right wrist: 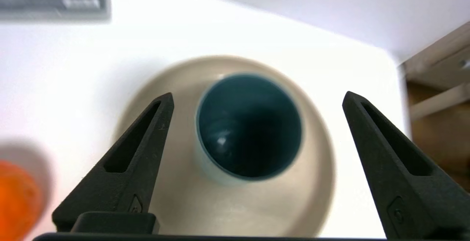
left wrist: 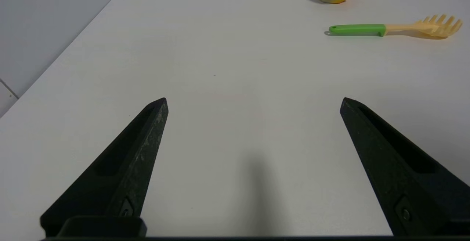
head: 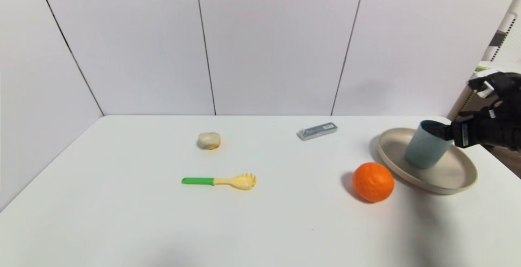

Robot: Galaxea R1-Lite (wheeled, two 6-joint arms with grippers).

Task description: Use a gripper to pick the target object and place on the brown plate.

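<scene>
One cup (head: 426, 148), pale grey-blue, teal inside: stands on the plate (head: 456, 175) at right of the head frame, slightly tilted. Long axis near vertical, mouth up and leaning toward the right end effector (right wrist: 257, 99).

Right end effector: fingers spread wide either side of the cup, gripping nothing.

Step judged: release and retreat. Lift straight away, fingers kept wide, so the rim is not clipped.

Left end effector (left wrist: 253, 101): wide open, empty, over bare tabletop (left wrist: 220, 68).
</scene>
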